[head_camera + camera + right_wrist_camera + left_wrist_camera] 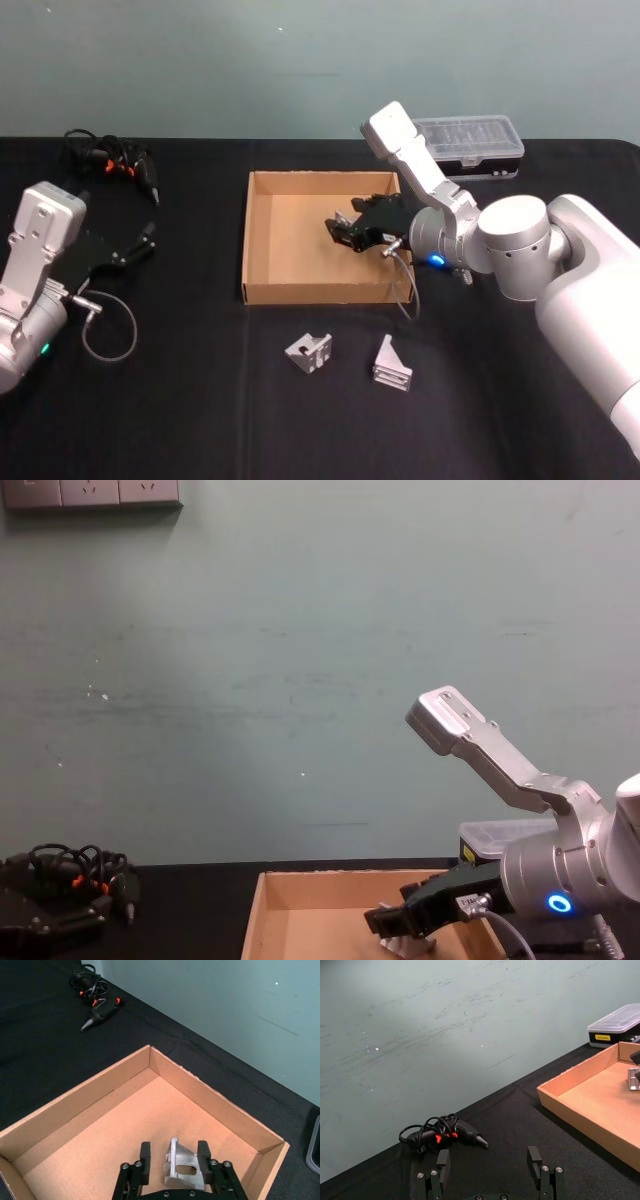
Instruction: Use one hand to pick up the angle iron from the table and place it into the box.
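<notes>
Two angle irons [308, 352] [392, 364] are lying on the desk [180, 420]; right claw [343, 232] is releasing a third iron [181, 1165] inside the box [320, 293]; left claw [488, 1156] is idling open at far left.

Left wrist feed: my left gripper [488, 1157] hangs over the black table [510, 1125], its fingers spread wide with nothing between them.
Just beyond it I see a black glue gun [462, 1132] with its cord bundled. Further off is the cardboard box [580, 1071], with a silver angle iron [633, 1079] inside and a clear-lidded case [615, 1022] behind.
</notes>
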Robot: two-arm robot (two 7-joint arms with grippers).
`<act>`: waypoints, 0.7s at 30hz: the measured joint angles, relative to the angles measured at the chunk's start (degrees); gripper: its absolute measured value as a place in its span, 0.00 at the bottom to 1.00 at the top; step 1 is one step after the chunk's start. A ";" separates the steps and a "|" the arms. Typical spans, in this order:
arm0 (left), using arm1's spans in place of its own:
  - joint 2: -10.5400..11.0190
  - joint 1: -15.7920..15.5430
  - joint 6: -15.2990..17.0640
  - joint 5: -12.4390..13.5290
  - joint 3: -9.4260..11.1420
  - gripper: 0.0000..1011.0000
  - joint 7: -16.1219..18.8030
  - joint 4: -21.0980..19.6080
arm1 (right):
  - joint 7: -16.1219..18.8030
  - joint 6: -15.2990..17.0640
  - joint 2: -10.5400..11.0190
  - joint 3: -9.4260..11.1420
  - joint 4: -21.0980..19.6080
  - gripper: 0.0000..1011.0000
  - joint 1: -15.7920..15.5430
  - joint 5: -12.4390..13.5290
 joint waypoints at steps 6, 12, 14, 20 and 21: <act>0.00 0.00 0.00 0.00 0.00 1.00 0.00 0.00 | -0.01 0.00 0.00 0.00 -0.04 0.75 0.00 0.03; 0.00 0.00 0.00 0.00 0.00 1.00 0.00 0.00 | -0.28 -0.33 0.29 0.18 -1.19 0.91 -0.65 -0.15; 0.00 0.00 0.00 0.00 0.00 1.00 0.00 0.00 | -0.54 -0.64 0.57 0.24 -2.08 0.96 -1.13 -0.43; 0.00 0.00 0.00 0.00 0.00 1.00 0.00 0.00 | -0.80 -1.34 2.92 0.94 -8.51 0.99 -4.42 -1.03; 0.00 0.00 0.00 0.00 0.00 1.00 0.00 0.00 | -0.80 -1.34 3.31 1.12 -9.57 0.99 -5.01 -1.01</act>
